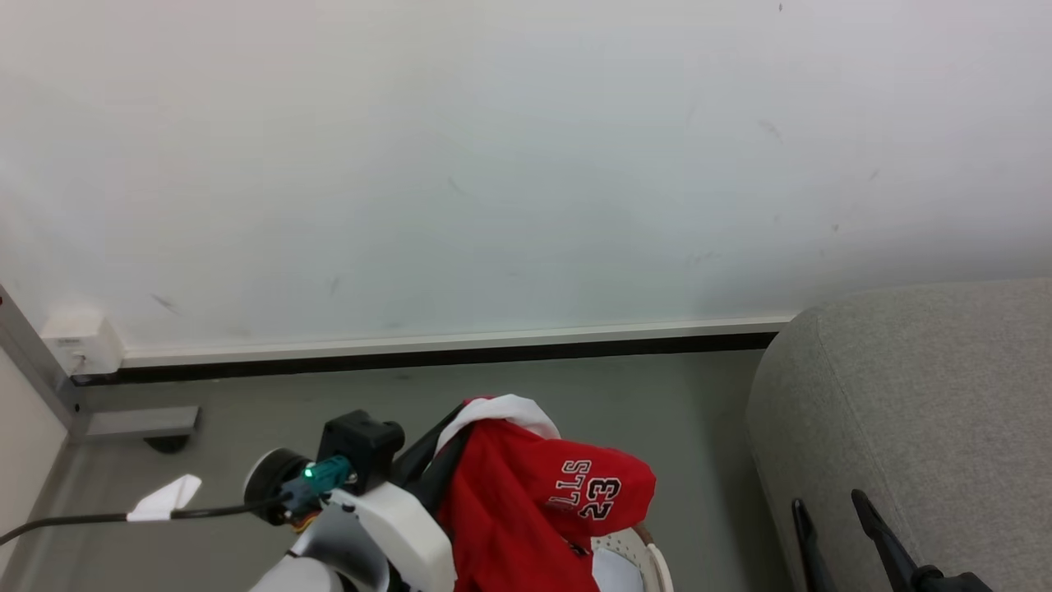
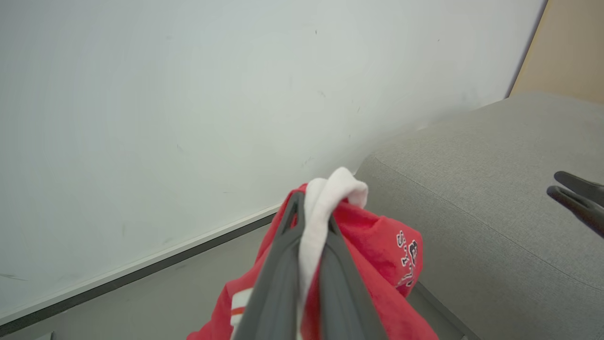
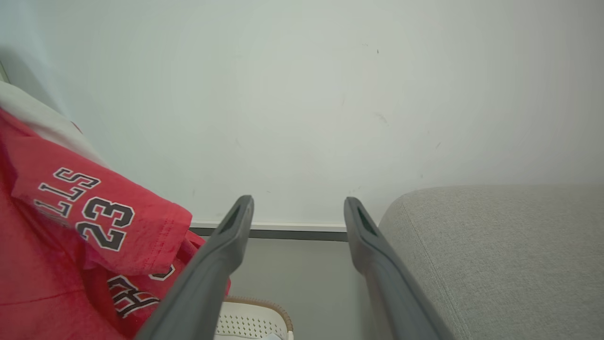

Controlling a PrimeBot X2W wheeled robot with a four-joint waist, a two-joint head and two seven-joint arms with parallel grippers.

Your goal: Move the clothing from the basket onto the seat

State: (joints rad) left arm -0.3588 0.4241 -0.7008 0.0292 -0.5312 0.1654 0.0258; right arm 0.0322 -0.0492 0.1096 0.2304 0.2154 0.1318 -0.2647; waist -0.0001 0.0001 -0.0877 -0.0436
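The red jersey point(image 1: 526, 493), with its white stripe and "23" lettering, hangs lifted above the white holed basket point(image 1: 653, 559) at the bottom of the head view. My left gripper point(image 2: 314, 212) is shut on the jersey's white band, and the cloth point(image 2: 377, 245) drapes down around its fingers. The grey sofa point(image 1: 904, 411) stands to the right, apart from the jersey. My right gripper point(image 3: 298, 203) is open and holds nothing, its fingers point(image 1: 830, 506) in front of the sofa's rounded corner point(image 3: 495, 245). The jersey point(image 3: 71, 222) hangs to its left, over the basket's brown rim point(image 3: 264, 302).
A white wall with a pale and dark baseboard point(image 1: 452, 345) runs behind. Grey floor point(image 1: 657, 395) lies between the jersey and the sofa. A small white box point(image 1: 74, 341) sits at the wall's left corner. A pale cloth point(image 1: 615, 571) lies in the basket.
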